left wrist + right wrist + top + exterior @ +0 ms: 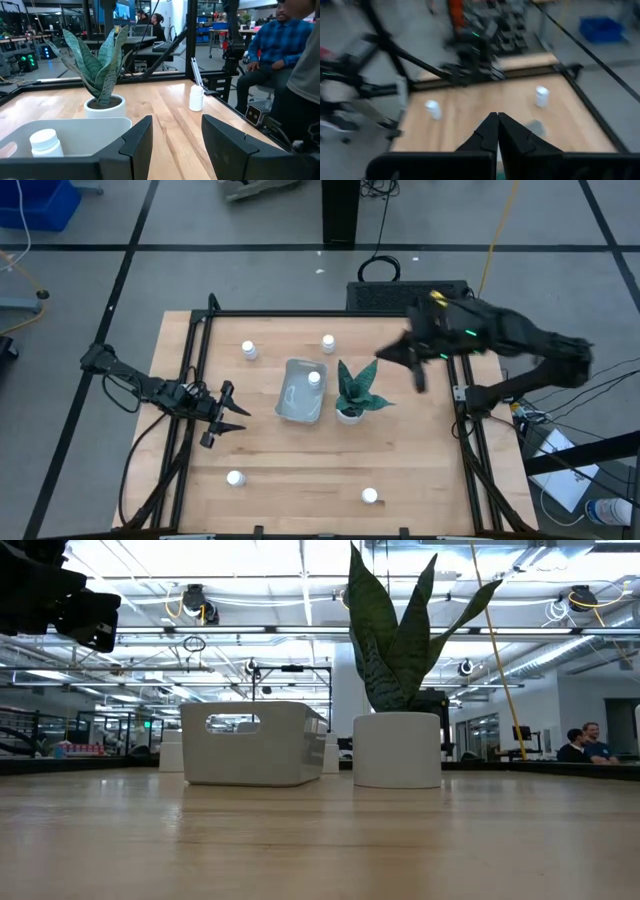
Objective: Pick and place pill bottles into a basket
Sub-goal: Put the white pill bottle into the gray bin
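The pale basket (300,392) stands at mid-table with one pill bottle (314,378) inside it, which also shows in the left wrist view (46,143). Two bottles stand on the far side of the table (249,350) (328,342) and two near the front edge (235,477) (370,496). My left gripper (226,416) waits raised at the basket's left, open (175,142) and empty. My right gripper (392,355) is raised above the table's right part, beyond the plant, shut (497,127) with nothing in it.
A white pot with a green spiky plant (352,398) stands right beside the basket. A black frame (205,330) runs along the table's left, far and right sides. People sit beyond the table (280,55). Bare wood lies between the basket and the front bottles.
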